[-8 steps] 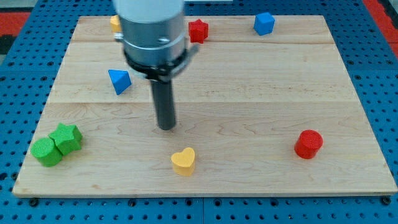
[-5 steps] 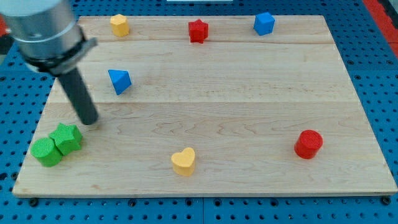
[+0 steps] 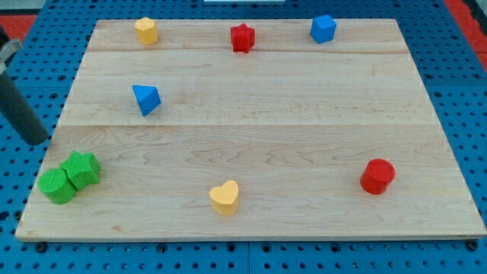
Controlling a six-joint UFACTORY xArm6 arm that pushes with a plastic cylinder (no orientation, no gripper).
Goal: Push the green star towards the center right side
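My tip [image 3: 36,141] sits at the frame's left edge, seemingly just off the tabletop [image 3: 251,144], above-left of the green star [image 3: 82,168]; this tool holds nothing.

Green star, lower left of the board.
I see the green star [image 3: 82,169] lying flat near the board's left edge, touching a green round block [image 3: 57,186] at its lower left.

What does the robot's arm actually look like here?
Only a little shows: a plain, straight, dark rod at the view's left edge, with a sliver of grey metal above it. My tip is blunt and round, with no cables or markings visible.
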